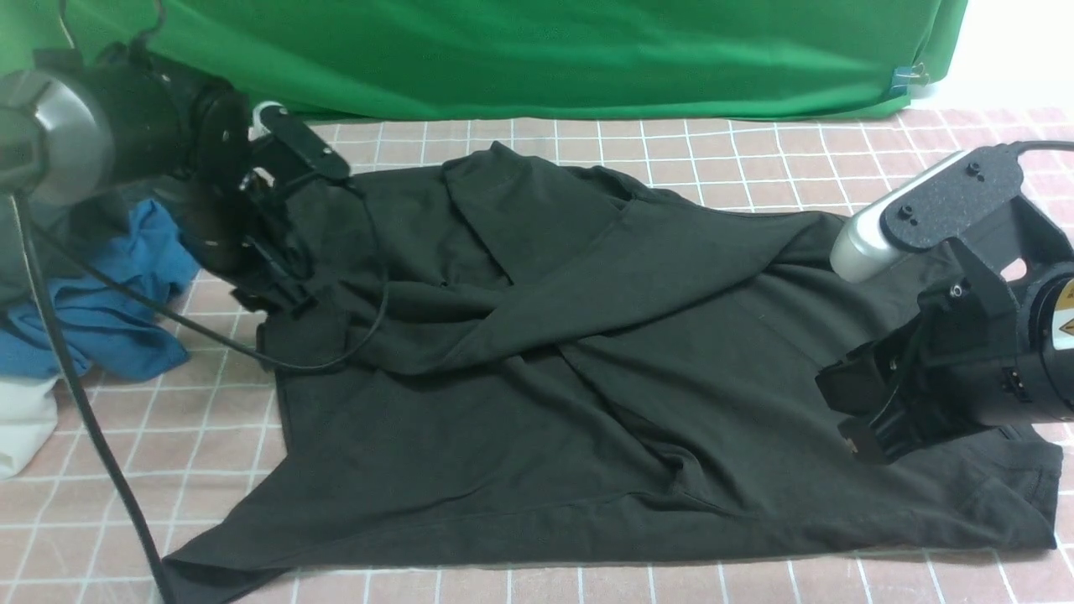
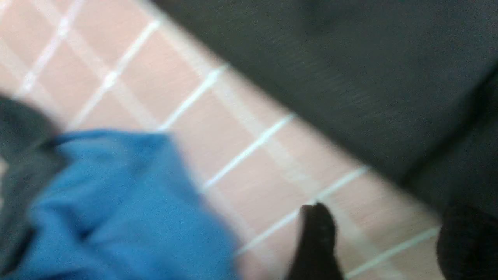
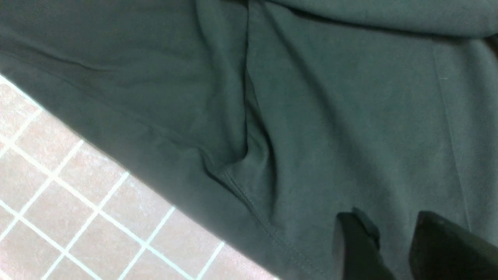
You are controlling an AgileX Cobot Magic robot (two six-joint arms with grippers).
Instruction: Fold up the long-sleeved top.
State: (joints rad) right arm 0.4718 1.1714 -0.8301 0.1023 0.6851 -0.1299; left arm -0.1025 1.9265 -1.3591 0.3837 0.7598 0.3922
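The long-sleeved top (image 1: pixel 537 352) lies spread on the pink checked tablecloth, a band of cloth folded slantwise across the body. At its far left shoulder my left gripper (image 1: pixel 273 281) hovers low, just off the cloth's edge. In the left wrist view that gripper (image 2: pixel 385 217) is open, with bare tablecloth between its fingers and the top (image 2: pixel 330 70) beside it. My right gripper (image 1: pixel 864 419) hangs over the top's right side near the hem. In the right wrist view the gripper (image 3: pixel 389 221) is open above the fabric (image 3: pixel 311 116), holding nothing.
A crumpled blue garment (image 1: pixel 126 294) (image 2: pixel 116 206) lies left of the top, with a dark grey one (image 2: pixel 19 136) beside it and something white (image 1: pixel 21 428) at the left edge. A green backdrop (image 1: pixel 503 50) closes the far side. A black cable (image 1: pixel 84 403) hangs at the front left.
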